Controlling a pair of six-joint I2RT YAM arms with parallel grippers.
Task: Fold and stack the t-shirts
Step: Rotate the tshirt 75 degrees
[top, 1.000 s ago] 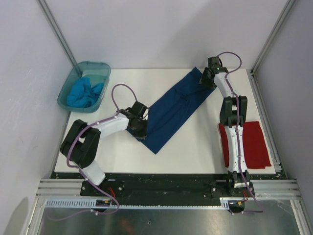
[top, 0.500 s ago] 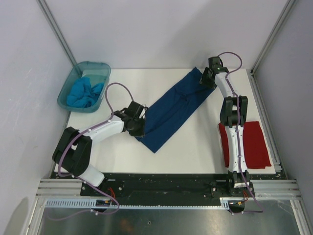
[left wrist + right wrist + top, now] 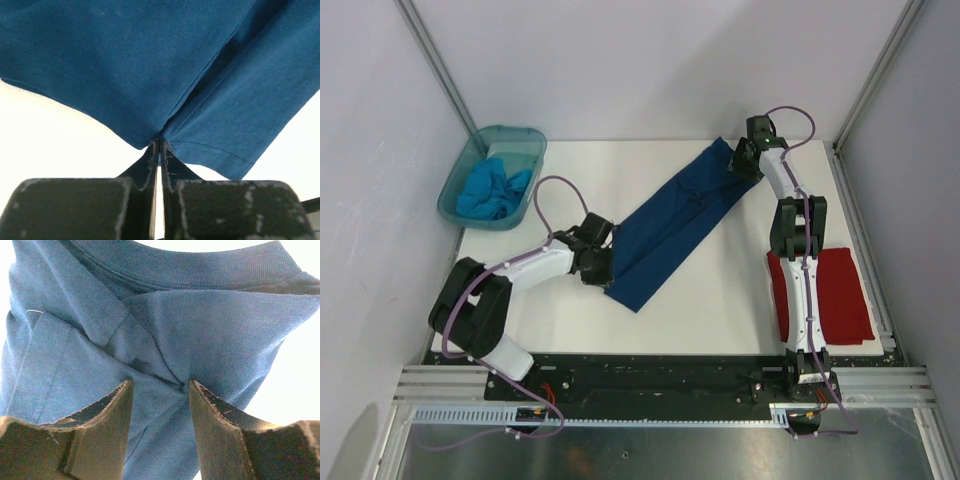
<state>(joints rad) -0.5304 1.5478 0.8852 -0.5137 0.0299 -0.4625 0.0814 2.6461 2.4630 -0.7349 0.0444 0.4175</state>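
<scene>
Left wrist: left hand (image 3: 159, 144) clamps stitched navy t-shirt (image 3: 150, 60) hem; right wrist: right hand (image 3: 161, 384) half-open near ribbed collar (image 3: 200, 270).

navy t-shirt (image 3: 670, 225): matt knit cloth, stitched hems, ribbed collar
red t-shirt (image 3: 840, 295): matt cloth
turquoise t-shirt (image 3: 490, 190): soft matt cloth
tub (image 3: 448, 192): translucent glossy plastic
table (image 3: 740, 290): smooth white, matt
left gripper (image 3: 159, 145): black, scuffed, probably hard plastic

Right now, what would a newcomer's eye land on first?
The navy t-shirt lies stretched diagonally across the middle, the left gripper shut on its near hem and the right gripper at its far collar end. A folded red t-shirt lies near right; a turquoise t-shirt sits crumpled in the tub, far left.
</scene>
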